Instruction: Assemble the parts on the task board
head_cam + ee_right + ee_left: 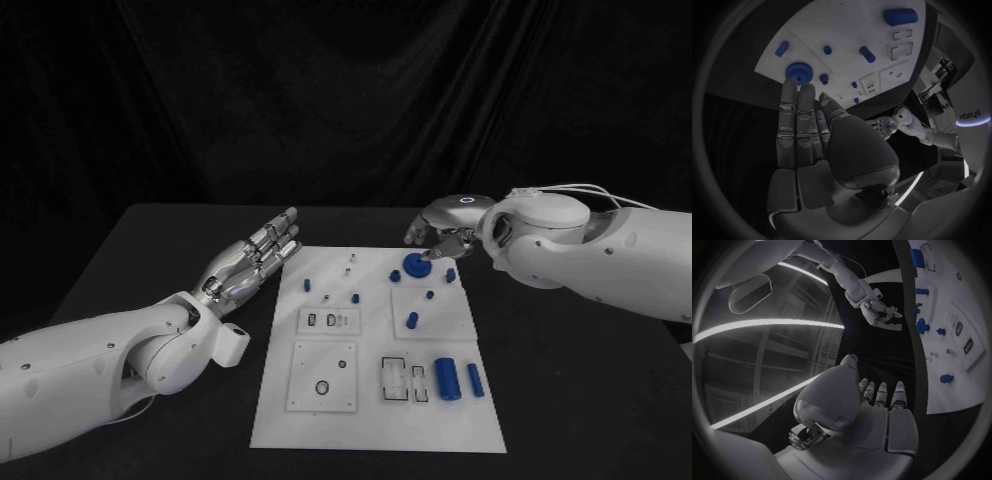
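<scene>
A black table carries the white board, which lies flat on it with its long side running away from the robot. Bare black tabletop shows along both long sides of the board and beyond its far edge. The board's near short edge lies close to the table's near side. The table's far edge runs straight behind the board, and past it hangs a dark curtain. In the left wrist view the board shows as a white sheet on the dark table, and in the right wrist view the board's corner lies against the black surface.
</scene>
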### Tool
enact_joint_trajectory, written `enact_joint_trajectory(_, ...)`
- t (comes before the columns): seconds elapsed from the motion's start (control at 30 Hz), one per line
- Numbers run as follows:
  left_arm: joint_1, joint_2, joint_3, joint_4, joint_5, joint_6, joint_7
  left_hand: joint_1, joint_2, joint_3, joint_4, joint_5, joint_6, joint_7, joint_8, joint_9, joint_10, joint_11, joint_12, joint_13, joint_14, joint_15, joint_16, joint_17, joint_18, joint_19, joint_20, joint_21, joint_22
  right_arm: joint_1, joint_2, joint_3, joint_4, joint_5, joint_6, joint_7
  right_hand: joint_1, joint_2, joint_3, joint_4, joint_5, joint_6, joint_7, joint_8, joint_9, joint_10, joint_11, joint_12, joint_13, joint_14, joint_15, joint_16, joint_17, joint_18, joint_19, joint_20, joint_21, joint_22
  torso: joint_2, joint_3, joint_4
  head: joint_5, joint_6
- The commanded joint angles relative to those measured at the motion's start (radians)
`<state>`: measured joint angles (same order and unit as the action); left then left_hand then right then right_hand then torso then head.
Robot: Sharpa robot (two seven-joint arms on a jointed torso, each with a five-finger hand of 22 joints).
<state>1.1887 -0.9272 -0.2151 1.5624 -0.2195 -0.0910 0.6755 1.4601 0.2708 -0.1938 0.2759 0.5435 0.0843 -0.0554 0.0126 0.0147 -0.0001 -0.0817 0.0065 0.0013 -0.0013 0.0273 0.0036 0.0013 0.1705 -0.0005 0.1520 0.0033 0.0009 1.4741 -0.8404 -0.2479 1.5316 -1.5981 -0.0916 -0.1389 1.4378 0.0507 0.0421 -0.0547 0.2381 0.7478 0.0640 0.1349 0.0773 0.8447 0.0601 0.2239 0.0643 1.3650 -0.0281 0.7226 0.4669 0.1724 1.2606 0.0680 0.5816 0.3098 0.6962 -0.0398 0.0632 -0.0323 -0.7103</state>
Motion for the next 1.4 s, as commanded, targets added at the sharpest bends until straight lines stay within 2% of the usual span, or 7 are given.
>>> enact_joint_trajectory(0.03, 0.002, -0.001, 0.001, 0.003, -0.005, 0.016, 0.034, 0.012, 0.001, 0.007, -0.001, 0.008, -0.001, 0.008, 0.003, 0.001, 0.0, 0.006, -0.007, -0.001, 0.001, 0.008, -0.004, -0.001, 0.008, 0.001, 0.006, -0.003, -0.001, -0.018, 0.009, 0.0, -0.015, -0.181, -0.097, 0.01, -0.012, -0.01, 0.016, 0.007, -0.01, 0.009, 0.015, -0.016, -0.001, 0.02, -0.002, -0.027, 0.001, 0.033, -0.01, 0.104, 0.118, 0.007, 0.013, 0.0, 0.038, 0.034, 0.011, -0.0028, 0.0151, -0.007, 0.0)
enact_joint_trajectory(0.13, 0.002, 0.001, 0.001, 0.001, -0.005, 0.018, 0.034, 0.015, 0.0, 0.009, -0.002, 0.012, 0.001, 0.009, 0.003, 0.001, 0.0, 0.006, -0.007, -0.001, 0.001, 0.01, -0.004, -0.001, 0.008, 0.001, 0.007, -0.003, -0.001, -0.035, 0.017, 0.0, -0.031, -0.192, -0.113, 0.014, -0.026, -0.022, 0.025, 0.022, -0.02, 0.019, 0.019, -0.027, 0.0, 0.041, -0.002, -0.045, 0.002, 0.069, -0.017, 0.251, 0.289, 0.008, 0.024, -0.005, 0.083, 0.075, 0.015, -0.0034, 0.0198, -0.007, 0.002)
enact_joint_trajectory(0.23, 0.002, 0.002, 0.001, -0.001, -0.005, 0.02, 0.034, 0.018, 0.0, 0.011, -0.004, 0.014, 0.003, 0.011, 0.003, 0.001, 0.0, 0.007, -0.007, -0.001, 0.001, 0.011, -0.004, -0.001, 0.008, 0.001, 0.008, -0.003, -0.001, -0.047, 0.024, 0.0, -0.043, -0.196, -0.125, 0.02, -0.043, -0.031, 0.027, 0.038, -0.039, 0.022, 0.017, -0.036, -0.001, 0.054, 0.001, -0.057, 0.003, 0.08, -0.017, 0.318, 0.368, 0.008, 0.019, -0.006, 0.11, 0.103, 0.019, -0.0046, 0.023, -0.01, 0.005)
enact_joint_trajectory(0.63, 0.002, 0.007, 0.001, -0.012, -0.005, 0.026, 0.036, 0.024, -0.002, 0.017, -0.008, 0.019, 0.008, 0.016, 0.004, 0.002, 0.0, 0.009, -0.007, -0.001, 0.001, 0.015, -0.004, -0.001, 0.008, 0.001, 0.012, -0.003, -0.001, -0.093, 0.051, 0.0, -0.086, -0.198, -0.164, 0.071, -0.084, -0.061, 0.011, 0.081, -0.1, 0.041, 0.018, -0.046, 0.003, 0.084, 0.001, -0.07, 0.007, 0.098, -0.019, 0.397, 0.464, 0.004, 0.016, -0.007, 0.185, 0.19, 0.028, -0.0048, 0.0291, -0.016, 0.013)
enact_joint_trajectory(0.93, 0.002, 0.011, 0.001, -0.019, -0.005, 0.033, 0.038, 0.03, -0.002, 0.023, -0.012, 0.024, 0.01, 0.019, 0.005, 0.003, 0.0, 0.011, -0.007, -0.001, 0.001, 0.021, -0.004, -0.001, 0.008, 0.001, 0.017, -0.003, -0.001, -0.109, 0.063, 0.0, -0.104, -0.197, -0.156, 0.09, -0.06, -0.062, 0.031, 0.079, -0.036, 0.055, 0.026, -0.053, 0.002, 0.1, 0.007, -0.095, 0.005, 0.11, -0.016, 0.415, 0.493, -0.005, 0.023, -0.005, 0.253, 0.279, 0.025, -0.0041, 0.0326, -0.016, 0.007)
enact_joint_trajectory(1.3, 0.002, 0.017, 0.001, -0.025, -0.005, 0.042, 0.035, 0.037, -0.003, 0.031, -0.018, 0.027, 0.021, 0.027, 0.007, 0.004, 0.0, 0.017, -0.007, -0.001, 0.001, 0.028, -0.004, -0.001, 0.008, 0.001, 0.024, -0.003, -0.001, -0.123, 0.079, 0.0, -0.132, -0.191, -0.158, 0.11, -0.052, -0.06, 0.053, 0.082, 0.001, 0.114, 0.054, -0.036, 0.009, 0.116, 0.007, -0.112, 0.005, 0.11, -0.016, 0.426, 0.514, -0.009, 0.011, -0.005, 0.282, 0.326, 0.021, -0.0048, 0.0305, -0.012, 0.001)
enact_joint_trajectory(1.4, 0.002, 0.018, 0.001, -0.026, -0.005, 0.043, 0.034, 0.038, -0.003, 0.033, -0.019, 0.028, 0.025, 0.03, 0.008, 0.005, 0.0, 0.019, -0.007, -0.001, 0.001, 0.03, -0.004, -0.001, 0.008, 0.001, 0.026, -0.003, -0.001, -0.127, 0.083, 0.0, -0.139, -0.188, -0.16, 0.112, -0.05, -0.058, 0.072, 0.087, 0.036, 0.145, 0.057, -0.031, 0.01, 0.129, 0.01, -0.118, 0.004, 0.11, -0.014, 0.43, 0.522, -0.009, 0.005, -0.002, 0.291, 0.341, 0.021, -0.0049, 0.0305, -0.01, -0.001)
